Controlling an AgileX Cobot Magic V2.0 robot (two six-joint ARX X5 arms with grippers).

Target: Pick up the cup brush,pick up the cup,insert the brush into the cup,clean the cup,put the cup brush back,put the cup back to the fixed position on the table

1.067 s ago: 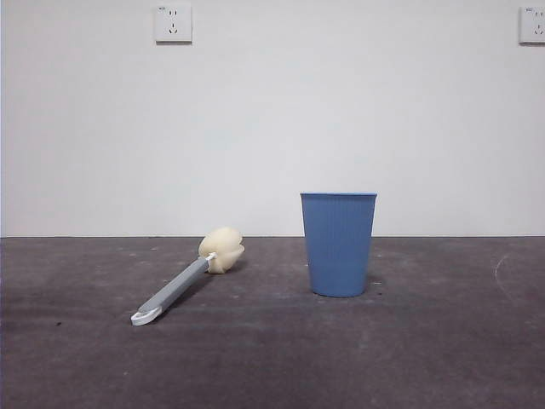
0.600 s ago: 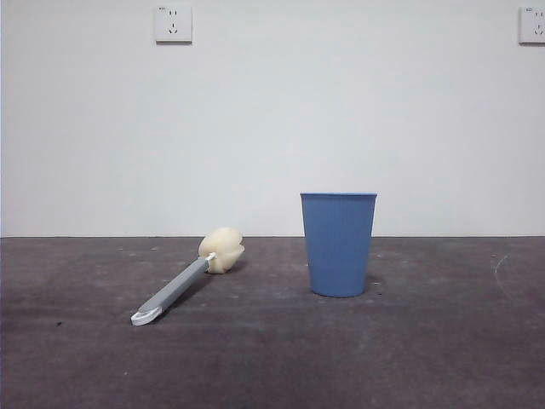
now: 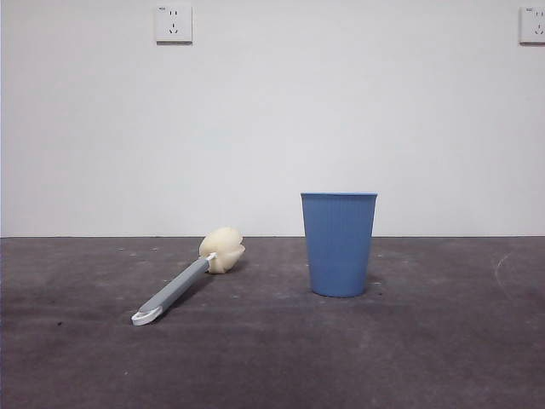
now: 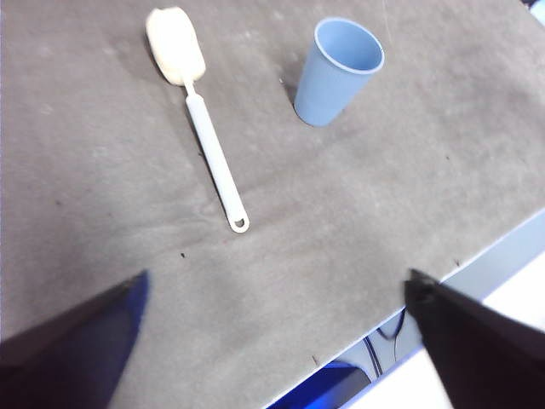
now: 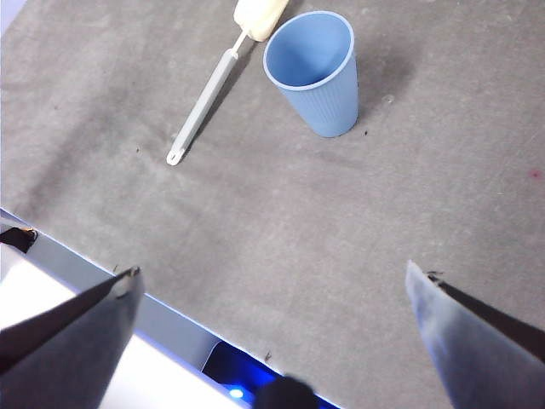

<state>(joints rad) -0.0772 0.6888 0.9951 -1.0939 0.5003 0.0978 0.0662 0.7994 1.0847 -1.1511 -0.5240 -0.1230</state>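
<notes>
The cup brush (image 3: 183,283) lies flat on the table (image 3: 426,358), left of centre, its cream sponge head toward the wall and its white loop end toward the camera. The blue ribbed cup (image 3: 338,244) stands upright to its right, a little apart from it. In the left wrist view the cup brush (image 4: 209,145) and the cup (image 4: 337,72) lie far off from my open left gripper (image 4: 272,294), which is high over the table's near edge. My right gripper (image 5: 272,281) is open too, high above the near edge, with the cup (image 5: 315,72) and cup brush (image 5: 209,94) beyond it.
Two wall sockets (image 3: 173,23) sit high on the white wall behind the table. The table's near edge (image 5: 102,273) runs below both grippers, with a blue light under it.
</notes>
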